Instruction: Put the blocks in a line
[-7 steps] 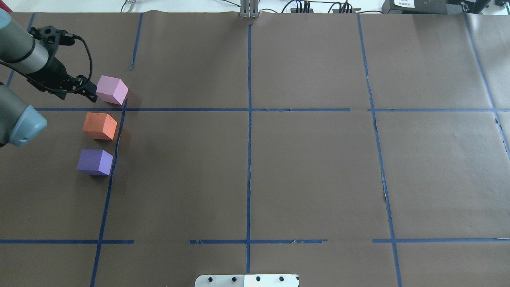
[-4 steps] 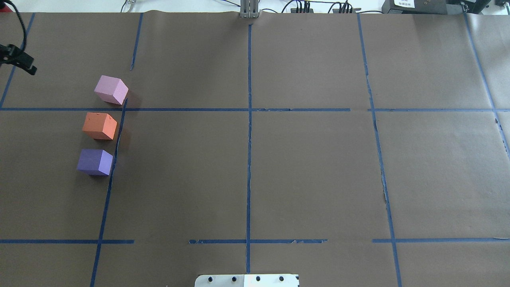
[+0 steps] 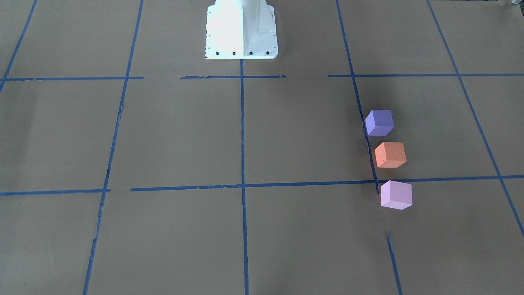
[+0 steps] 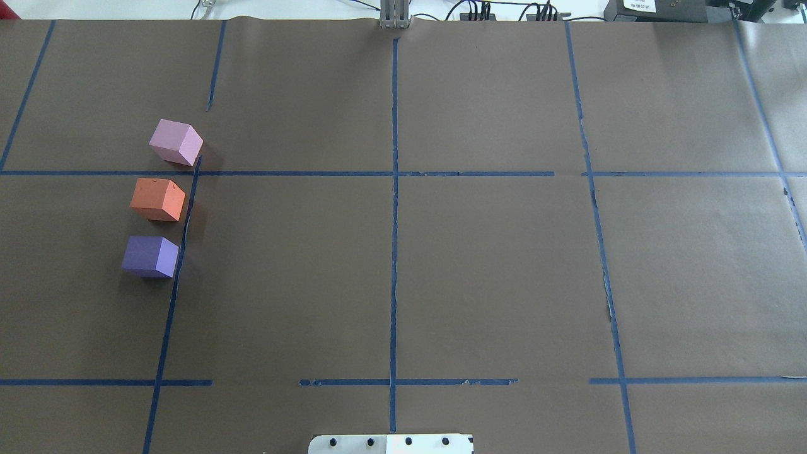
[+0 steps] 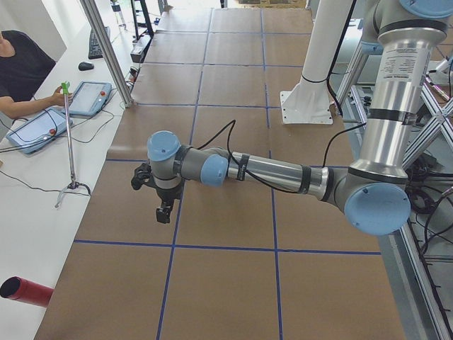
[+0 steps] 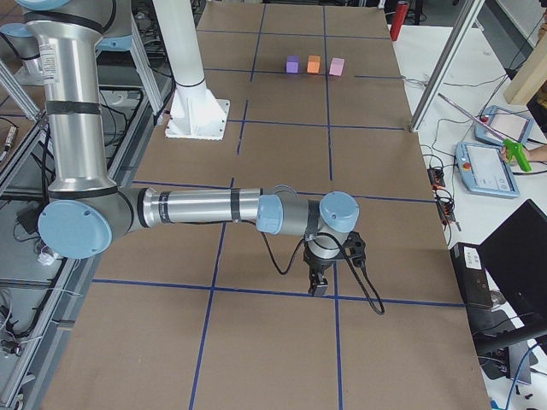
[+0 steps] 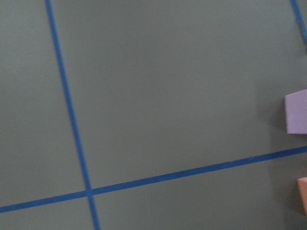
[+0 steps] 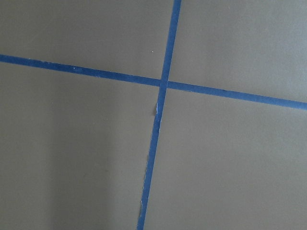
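Three cubes stand in a near-straight row along a blue tape line on the table's left side: the pale pink block (image 4: 175, 142) farthest from the robot, the orange block (image 4: 157, 199) in the middle, the violet-blue block (image 4: 150, 256) nearest. They also show in the front view, pink (image 3: 395, 195), orange (image 3: 390, 155), violet (image 3: 379, 122). The pink block's edge (image 7: 296, 112) shows in the left wrist view. The left gripper (image 5: 164, 211) hangs over bare table and shows only in the left side view. The right gripper (image 6: 320, 286) shows only in the right side view. I cannot tell whether either is open.
The white robot base (image 3: 241, 32) stands at the table's near middle edge. Blue tape lines (image 4: 394, 221) grid the brown paper. An operator (image 5: 21, 71) sits beside tablets off the table. A red cylinder (image 5: 25, 292) lies off the table's far-left end.
The left arm, next to the pink block a second ago, has drawn back to the left and out of the overhead view. The three blocks have not moved.
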### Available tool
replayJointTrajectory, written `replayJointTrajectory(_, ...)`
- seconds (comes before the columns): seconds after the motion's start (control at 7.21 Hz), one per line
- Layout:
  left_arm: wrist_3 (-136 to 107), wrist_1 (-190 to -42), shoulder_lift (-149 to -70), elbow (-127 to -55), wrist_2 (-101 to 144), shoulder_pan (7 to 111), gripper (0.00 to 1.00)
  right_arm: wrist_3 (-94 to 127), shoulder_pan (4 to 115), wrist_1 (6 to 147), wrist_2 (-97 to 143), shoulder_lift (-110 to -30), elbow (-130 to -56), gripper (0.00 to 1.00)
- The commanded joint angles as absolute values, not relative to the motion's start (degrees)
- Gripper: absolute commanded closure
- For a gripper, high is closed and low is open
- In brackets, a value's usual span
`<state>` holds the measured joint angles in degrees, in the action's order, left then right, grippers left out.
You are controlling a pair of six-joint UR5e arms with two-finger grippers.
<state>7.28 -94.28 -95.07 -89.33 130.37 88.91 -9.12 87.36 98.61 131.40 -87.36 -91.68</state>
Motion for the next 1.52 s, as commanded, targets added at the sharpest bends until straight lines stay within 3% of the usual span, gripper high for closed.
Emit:
replayJointTrajectory(0.0, 11.0, -94.2, -93.7, -85.9, 131.9, 91.2, 0.0, -9.1, 87.4, 98.6, 131.4, -87.4, -91.7, 0.0)
replayJointTrajectory(0.69, 9.4, -93.3, -92.5, -80.2, 134.8, 92.5, 0.0, -9.1, 87.4, 98.6, 131.4, -87.4, -91.7, 0.0)
replayJointTrajectory(1.11, 9.1, -85.9, -91.6, -89.2, 135.8, 92.9, 0.0, -9.1, 87.4, 98.6, 131.4, -87.4, -91.7, 0.0)
replayJointTrajectory(1.39, 9.1, -85.9, -89.8, -91.1, 135.8, 92.9, 0.0, -9.1, 87.4, 98.6, 131.4, -87.4, -91.7, 0.0)
